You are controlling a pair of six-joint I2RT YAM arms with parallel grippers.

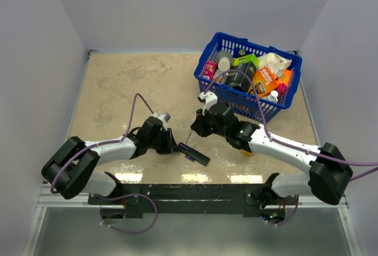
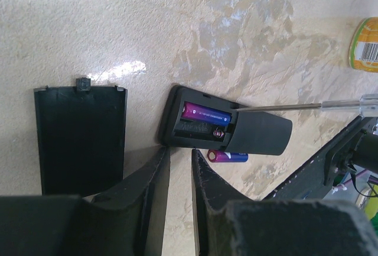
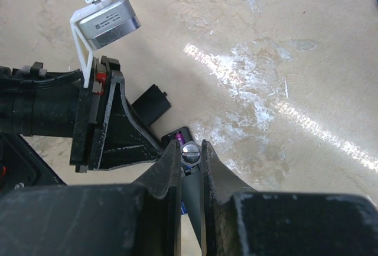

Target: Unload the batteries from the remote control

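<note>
The black remote control (image 2: 260, 132) lies on the table with its recess open. One purple battery (image 2: 205, 114) sits in the recess; the slot beside it shows a bare spring. A second battery (image 2: 227, 157) lies loose on the table against the remote's near side. My left gripper (image 2: 180, 152) is slightly open and empty, its tips just short of the remote's end. My right gripper (image 3: 190, 149) is shut on a thin grey screwdriver (image 2: 295, 106), whose tip rests at the recess edge. In the top view the remote (image 1: 196, 154) lies between the two grippers.
The short black cover piece (image 2: 80, 138) lies flat to the left of the remote. A blue basket (image 1: 260, 48) full of packets and bottles stands at the back right. A yellow-orange container (image 2: 366, 43) lies near the right arm.
</note>
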